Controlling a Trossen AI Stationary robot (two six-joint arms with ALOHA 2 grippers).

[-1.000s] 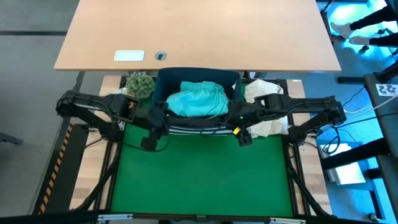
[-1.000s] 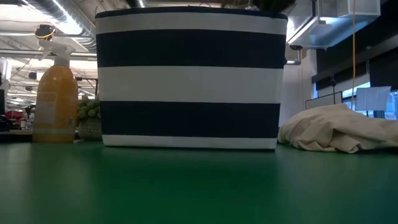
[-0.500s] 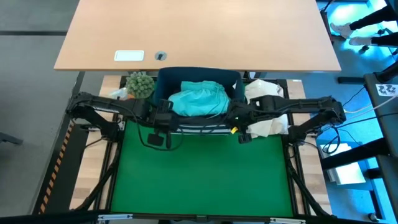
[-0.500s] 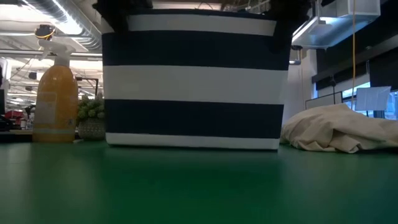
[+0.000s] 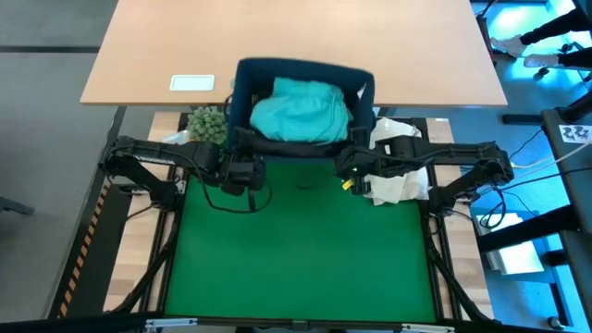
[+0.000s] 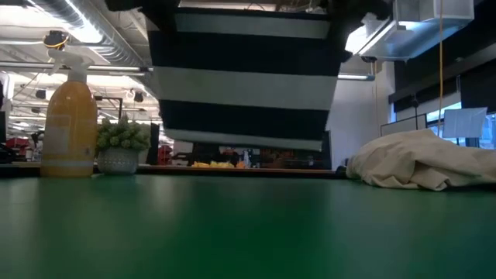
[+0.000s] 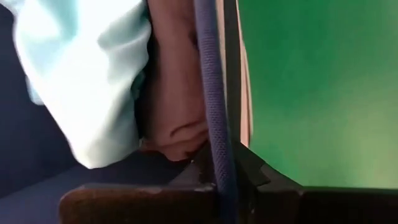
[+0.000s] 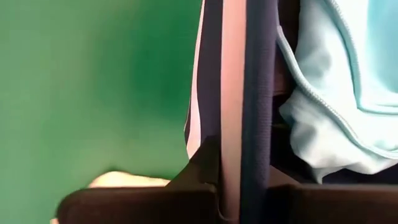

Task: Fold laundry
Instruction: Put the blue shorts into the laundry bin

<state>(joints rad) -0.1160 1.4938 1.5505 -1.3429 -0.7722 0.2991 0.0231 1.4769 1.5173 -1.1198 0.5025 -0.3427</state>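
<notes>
Lifting the navy striped bin [image 5: 301,72] clear of the green mat [image 5: 296,250] now. Resting flat on that mat a moment ago, and at present hanging tilted above it in the low view, with the room showing beneath the striped base. Clamping the bin's near rim with the left gripper [image 5: 244,157] at one corner and the right gripper [image 5: 352,163] at the other, each pinched tight on the fabric edge after standing wide a second earlier.

Carrying the turquoise garment [image 5: 301,111] along inside, heaped near the top of the bin and pressing against its walls. Showing just behind the rim in both wrist views as well. Judging from this: probably moving the bin back, laundry still inside, to clear the mat, so only preparing for the folding, with nothing spread and nothing folded yet. Leaving the cream bundle [image 5: 396,183] untouched on the table, just beside the bin on the right arm's side.

Failing to make out any other garment; anything beneath the turquoise one is staying hidden under it and behind the bin walls. Showing both grippers at the bin's upper corners, at the top of the low view. Getting only a narrow strip of rim, cloth and mat from each wrist camera, with the fingertips mostly buried behind the rim. Not managing to tell whether either pinch is catching cloth along with the rim.
</notes>
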